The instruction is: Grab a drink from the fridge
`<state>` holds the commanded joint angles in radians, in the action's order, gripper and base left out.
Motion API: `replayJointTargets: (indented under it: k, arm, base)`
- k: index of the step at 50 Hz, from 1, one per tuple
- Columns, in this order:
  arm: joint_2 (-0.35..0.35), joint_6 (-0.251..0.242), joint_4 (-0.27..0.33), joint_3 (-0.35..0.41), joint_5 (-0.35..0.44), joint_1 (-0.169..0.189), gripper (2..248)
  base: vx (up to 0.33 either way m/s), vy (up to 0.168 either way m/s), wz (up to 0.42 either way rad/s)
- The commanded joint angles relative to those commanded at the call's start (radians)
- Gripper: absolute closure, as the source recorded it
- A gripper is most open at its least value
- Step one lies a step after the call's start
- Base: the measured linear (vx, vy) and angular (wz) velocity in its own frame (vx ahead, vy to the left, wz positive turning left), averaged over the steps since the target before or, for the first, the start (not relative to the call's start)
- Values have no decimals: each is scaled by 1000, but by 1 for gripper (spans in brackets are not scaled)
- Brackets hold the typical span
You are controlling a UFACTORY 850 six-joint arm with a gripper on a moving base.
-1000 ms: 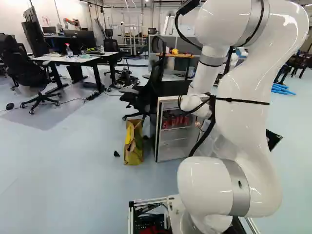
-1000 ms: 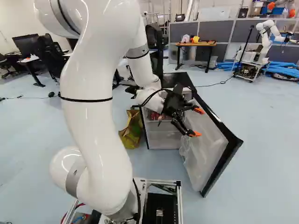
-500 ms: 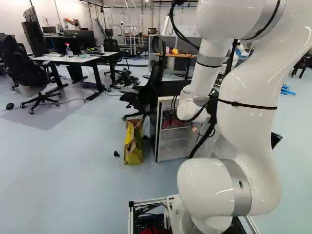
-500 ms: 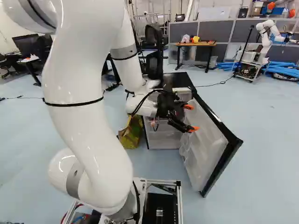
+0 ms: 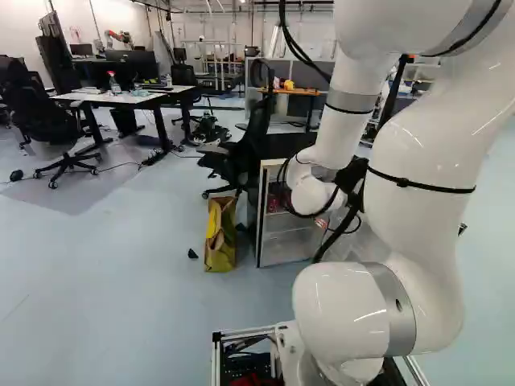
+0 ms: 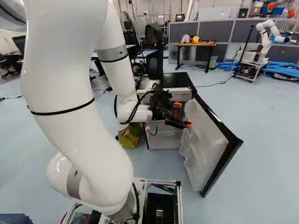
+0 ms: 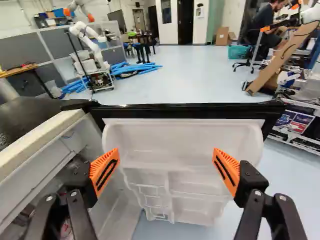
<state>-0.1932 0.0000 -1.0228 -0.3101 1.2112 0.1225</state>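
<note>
The small fridge (image 5: 288,244) stands with its door (image 6: 216,151) swung wide. Red cans (image 5: 273,201) show on an upper shelf in the left base view, partly hidden by my arm. My gripper (image 6: 183,114) is in front of the fridge's opening in the right base view, pointing across toward the inside of the door. Its orange-padded fingers are spread, and nothing is between them. In the wrist view, the gripper (image 7: 166,167) faces the white door shelves (image 7: 175,175); the fridge interior lies beside one finger, with its contents hard to make out.
A yellow paper bag (image 5: 220,235) stands on the floor beside the fridge. Behind it is a black office chair (image 5: 241,157). Another robot (image 6: 264,39) stands farther back near blue tubes (image 6: 282,69). A wooden-topped table (image 6: 196,44) is beyond the fridge.
My arm has swung leftward in the right base view, bringing the gripper a little left, while it has turned to a more level pose. Fridge and base have stayed put.
</note>
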Motion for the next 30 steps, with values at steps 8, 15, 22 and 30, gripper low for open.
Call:
replayJointTargets:
  k: [8,15,22,30]
  arm:
    - [27,0,84,33,0,-1,3]
    - [39,0,158,47,0,-1,3]
    - [40,0,232,48,0,-2,3]
    - [40,0,316,48,0,-2,3]
  base:
    - [0,0,0]
    - [0,0,0]
    - [0,0,0]
    - [0,0,0]
